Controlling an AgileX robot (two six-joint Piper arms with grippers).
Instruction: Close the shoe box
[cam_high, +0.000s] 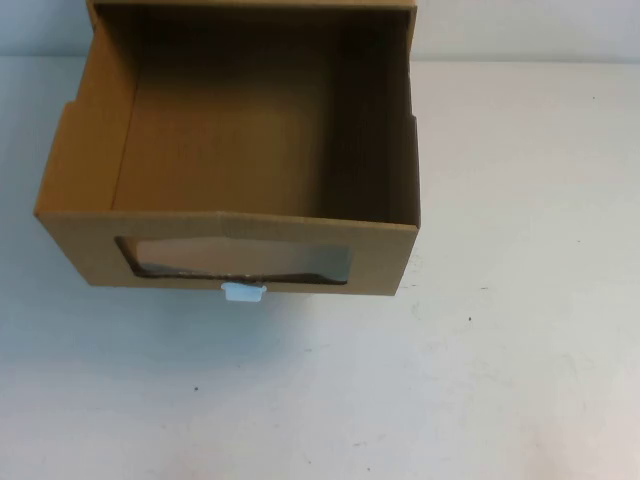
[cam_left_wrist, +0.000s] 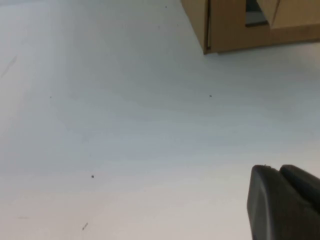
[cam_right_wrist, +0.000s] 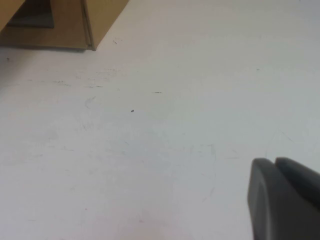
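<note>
The shoe box (cam_high: 225, 150) is a brown cardboard drawer, pulled out towards me, with its empty inside open to the high view. Its front wall has a clear window (cam_high: 240, 260) with a small white pull tab (cam_high: 243, 292) below it. Neither gripper shows in the high view. In the left wrist view, my left gripper (cam_left_wrist: 280, 172) hangs over bare table, fingers together and empty, well short of the box corner (cam_left_wrist: 230, 25). In the right wrist view, my right gripper (cam_right_wrist: 275, 165) is also shut and empty, far from the box corner (cam_right_wrist: 75, 25).
The white table (cam_high: 470, 380) stretches in front of and to the right of the box, with only small dark specks on it. The box's rear runs out of the high view at the top edge.
</note>
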